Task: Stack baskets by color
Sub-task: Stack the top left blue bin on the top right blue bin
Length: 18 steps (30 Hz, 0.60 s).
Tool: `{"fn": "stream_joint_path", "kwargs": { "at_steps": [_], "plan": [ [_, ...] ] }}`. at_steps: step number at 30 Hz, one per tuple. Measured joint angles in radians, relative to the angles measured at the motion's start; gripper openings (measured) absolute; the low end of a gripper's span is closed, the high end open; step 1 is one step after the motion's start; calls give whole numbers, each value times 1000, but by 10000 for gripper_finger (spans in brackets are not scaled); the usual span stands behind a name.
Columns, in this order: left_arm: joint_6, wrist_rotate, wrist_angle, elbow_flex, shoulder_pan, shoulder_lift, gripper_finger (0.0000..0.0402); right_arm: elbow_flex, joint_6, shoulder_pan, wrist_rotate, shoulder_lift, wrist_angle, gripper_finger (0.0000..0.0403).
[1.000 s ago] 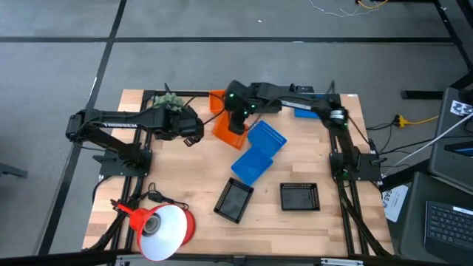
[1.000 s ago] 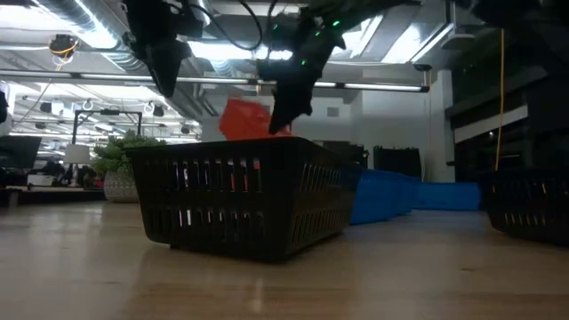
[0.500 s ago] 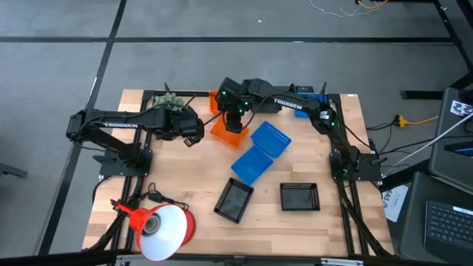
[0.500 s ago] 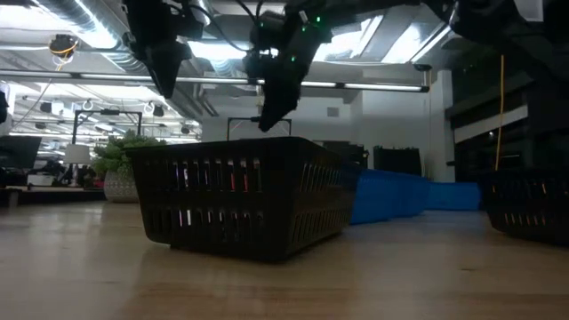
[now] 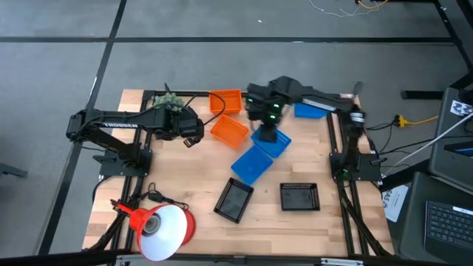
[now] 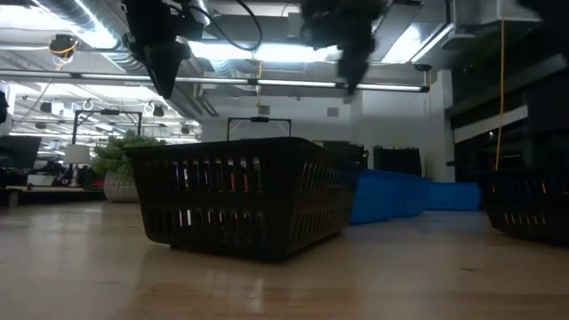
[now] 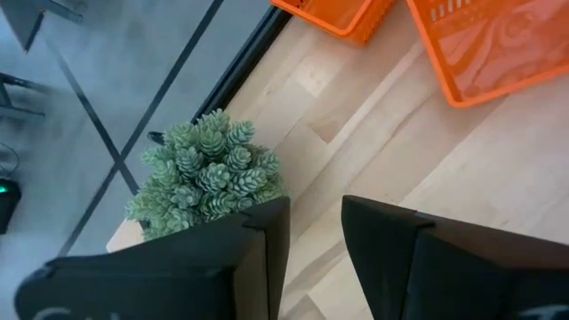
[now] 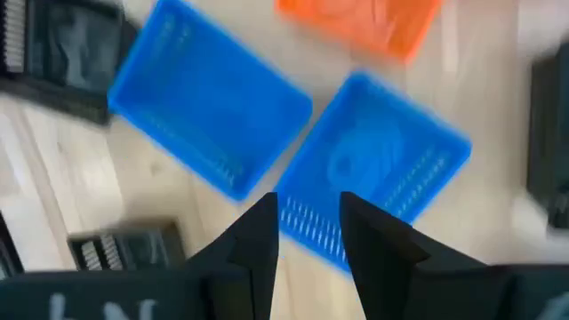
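Eight baskets lie on the table (image 5: pixel 185 188), none stacked: two orange ones near 12 o'clock of the table centre, one (image 5: pixel 226 102) at the far edge and one (image 5: pixel 230 130) just nearer, apart from each other; two blue ones touching around the centre, one (image 5: pixel 270 141) under the right gripper (image 5: pixel 267 131) and the other (image 5: pixel 251 163) just nearer the front; a third blue basket (image 5: pixel 309 111) at approx 2 o'clock by the right arm's base rail; two black ones at 6 o'clock, one tilted (image 5: pixel 234 199) and one square-on (image 5: pixel 299 196) at 5 o'clock; a third black one at the far edge near 12 o'clock, under the right arm. R gripper hovers over the blue pair w/ fingers (image 8: pixel 258 240) apart, nothing between them. L gripper (image 5: pixel 194 137) waits at 10 o'clock beside the small green plant (image 5: pixel 168 103), fingers (image 7: pixel 267 233) apart w/ a narrow gap, empty. Red lamp (image 5: pixel 164 225) sits at 8 o'clock
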Motion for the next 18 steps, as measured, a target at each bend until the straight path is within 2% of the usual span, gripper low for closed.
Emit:
{"fn": "stream_joint_path", "kwargs": {
  "at_steps": [6,10,15,18],
  "plan": [
    [-6,0,13,-28,-10,0,98,-487,99,16,18,-302,423,122],
    [-6,1,47,-63,-10,0,98,-764,119,9,83,-408,700,122],
    [-7,2,68,-76,-10,0,98,-920,201,-43,234,-434,829,122],
    [-7,1,89,-76,-10,0,98,-958,217,-79,241,-432,852,122]
  ]
}}
